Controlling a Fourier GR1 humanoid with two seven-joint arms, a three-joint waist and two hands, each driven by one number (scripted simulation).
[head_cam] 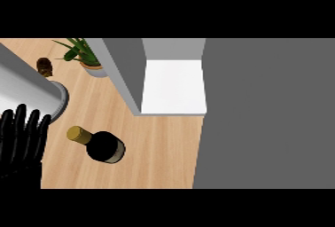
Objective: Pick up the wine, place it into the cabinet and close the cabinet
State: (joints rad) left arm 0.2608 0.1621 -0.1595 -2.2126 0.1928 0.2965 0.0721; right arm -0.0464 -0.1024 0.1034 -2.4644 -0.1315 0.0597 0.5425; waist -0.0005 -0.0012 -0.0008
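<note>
1. Pale wood counter across the middle of the head view, running from the left edge to a broad grey cabinet on the right.
2. Dark wine on the bare wood, left of centre, with a gold cap pointing to the upper left. Seen from almost straight above, so cannot tell whether quite upright or tilted. Touched by no hand.
3. Well apart from the cabinet's opening, below it and to its left, with bare wood between.
4. Black left hand at the left edge, fingers straight and pointing up, spread a little, holding nothing. Resting near the wine, just to its left, with a strip of wood between fingertips and cap.
5. Cabinet standing open: white shelf showing inside, lit and bare, above the wine and to its right.
6. Grey cabinet wall on the shelf's left side, seen nearly edge on, slanting from the top of the view down to the shelf's front corner.
7. Rounded grey-white vessel just above the left hand, cut off by the left edge; too little showing to name.
8. Green plant in a small pot at the back of the counter, just left of the cabinet wall.
9. Small brown thing left of the plant, beside the vessel; too small to tell more.
</note>
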